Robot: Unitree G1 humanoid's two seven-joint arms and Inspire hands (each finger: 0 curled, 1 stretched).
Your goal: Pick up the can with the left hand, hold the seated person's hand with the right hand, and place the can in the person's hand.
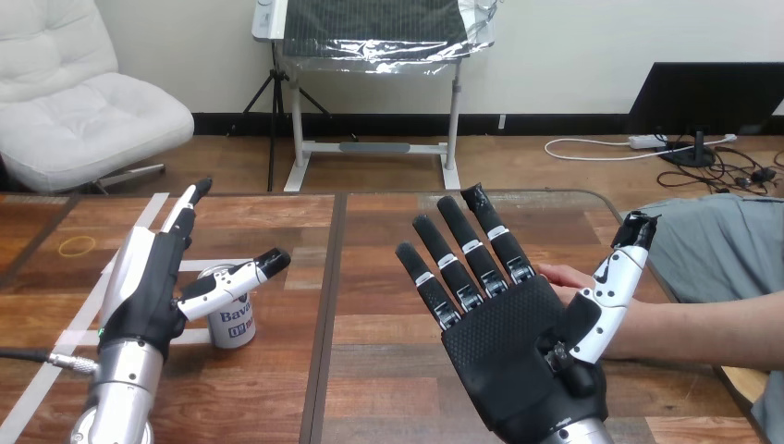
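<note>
A silver and blue can (230, 321) stands upright on the wooden table (370, 277) at the left. My left hand (153, 277) is beside it with straight fingers, and its thumb reaches across the can's top without closing on it. My right hand (508, 333) is raised palm up at the centre right, fingers spread and straight. The person's hand (562, 276) lies on the table just behind my right palm, partly hidden by it. Whether the two touch I cannot tell.
White tape strips (83, 314) lie on the table near the can. A thin ring (76, 245) lies at the far left. The person's forearm (703, 324) reaches in from the right edge.
</note>
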